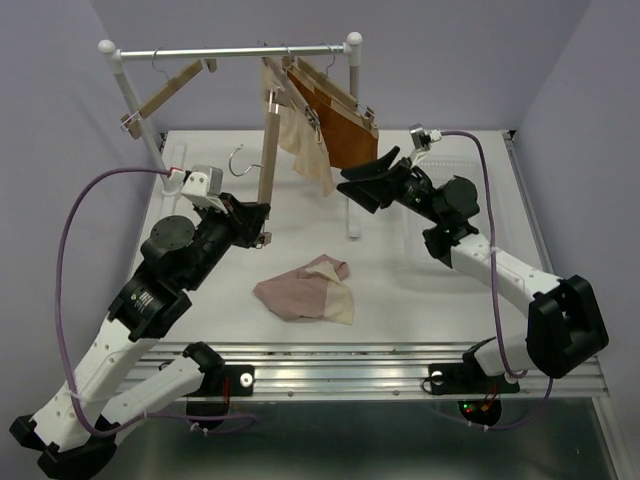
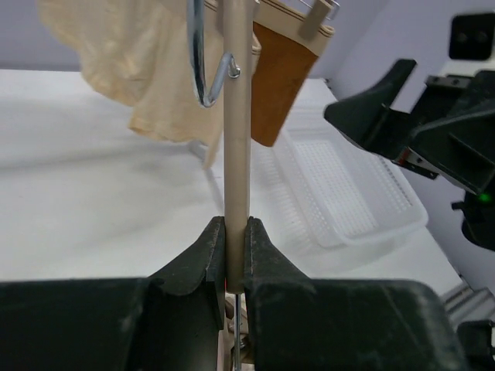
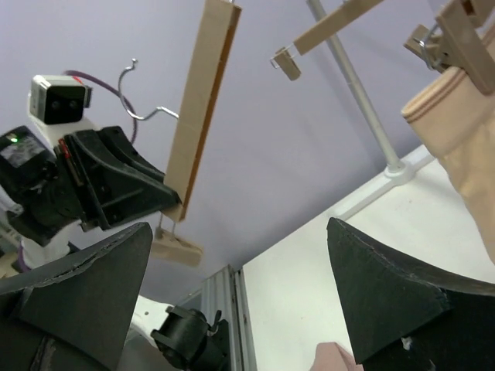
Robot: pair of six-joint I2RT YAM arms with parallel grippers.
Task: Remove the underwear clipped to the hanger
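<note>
Two garments, the cream-beige underwear (image 1: 303, 150) and the orange-brown underwear (image 1: 345, 135), hang from clips under the rail (image 1: 230, 52), just beyond my right claw (image 1: 366, 180), whose jaws stand wide apart with nothing between them. My left claw (image 2: 236, 232) is clamped tight on the wooden hanger (image 2: 237, 116), which stands upright above it. The pale pink underwear (image 1: 300, 292) lies crumpled on the table (image 1: 420, 300), between both claws and nearer my bases.
</note>
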